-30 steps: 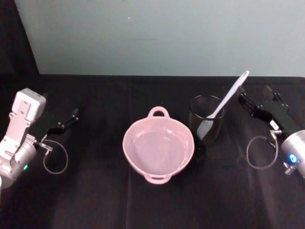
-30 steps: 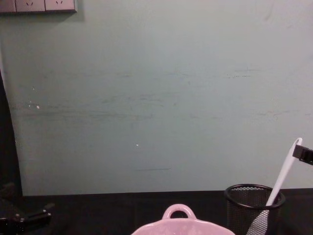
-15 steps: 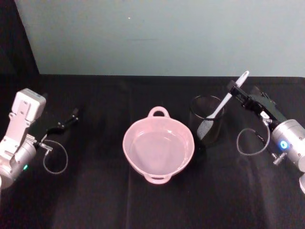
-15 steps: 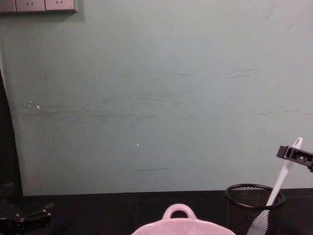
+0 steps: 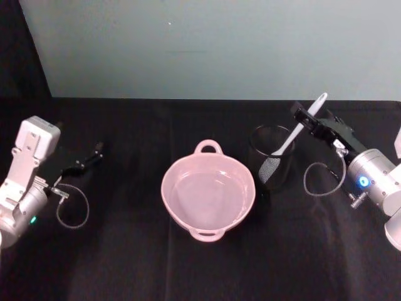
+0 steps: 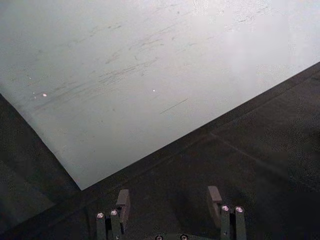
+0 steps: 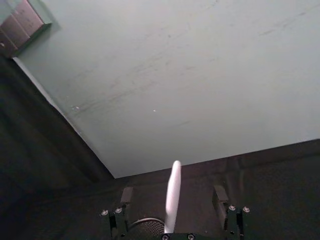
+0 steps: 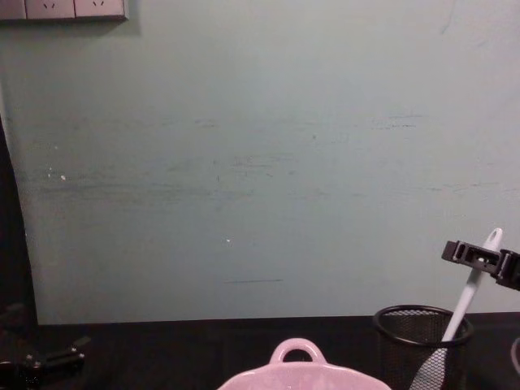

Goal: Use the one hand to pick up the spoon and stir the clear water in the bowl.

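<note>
At 2 o'clock of pale pink ceramic bowl (image 5: 168, 202) — black boxy right tool (image 5: 306, 118) spread astride long white plastic spoon (image 5: 293, 135) | clamp squarely, lift straight | left tool (image 6: 169, 199) spread, idle — 9 o'clock

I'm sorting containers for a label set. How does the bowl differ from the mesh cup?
The bowl is glossy pale pink and solid; the cup is black see-through wire mesh. The bowl is wide and shallow; the cup is narrow and taller. The bowl holds water; the cup holds the leaning spoon. The bowl has loop handles; the cup has none. Both stand upright on the black table.
</note>
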`<state>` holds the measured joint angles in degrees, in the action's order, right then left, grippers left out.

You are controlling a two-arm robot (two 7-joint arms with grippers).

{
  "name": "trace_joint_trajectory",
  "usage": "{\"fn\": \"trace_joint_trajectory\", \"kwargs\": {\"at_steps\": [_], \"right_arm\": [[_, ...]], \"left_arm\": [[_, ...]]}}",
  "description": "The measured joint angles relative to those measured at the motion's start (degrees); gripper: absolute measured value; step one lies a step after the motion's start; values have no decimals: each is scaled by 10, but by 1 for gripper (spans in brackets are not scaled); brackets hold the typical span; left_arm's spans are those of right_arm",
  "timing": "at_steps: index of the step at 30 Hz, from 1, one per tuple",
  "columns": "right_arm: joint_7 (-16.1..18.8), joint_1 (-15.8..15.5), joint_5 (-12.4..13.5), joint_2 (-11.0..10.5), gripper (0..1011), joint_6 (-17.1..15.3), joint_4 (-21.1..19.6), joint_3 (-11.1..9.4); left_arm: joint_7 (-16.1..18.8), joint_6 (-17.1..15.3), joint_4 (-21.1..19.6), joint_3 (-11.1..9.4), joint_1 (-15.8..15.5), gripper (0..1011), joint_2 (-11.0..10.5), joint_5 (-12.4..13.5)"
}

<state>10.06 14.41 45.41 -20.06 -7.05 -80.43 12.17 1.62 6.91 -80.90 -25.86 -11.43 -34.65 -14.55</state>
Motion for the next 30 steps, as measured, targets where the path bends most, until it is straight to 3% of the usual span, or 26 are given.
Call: {"fn": "trace_joint_trajectory", "kwargs": {"at_steps": [8, 13, 30], "right_arm": [[-1, 0, 0, 0, 1004, 0, -1, 0], [-1, -1, 0, -1, 924, -1, -2, 0], [-4, -2, 0, -2, 393, -2, -4, 0]], "left_arm": [[0, 0, 0, 0, 0, 1011, 0, 0], [0, 0, 0, 0, 0, 1011, 0, 0], [0, 0, 0, 0, 0, 1011, 0, 0]]}}
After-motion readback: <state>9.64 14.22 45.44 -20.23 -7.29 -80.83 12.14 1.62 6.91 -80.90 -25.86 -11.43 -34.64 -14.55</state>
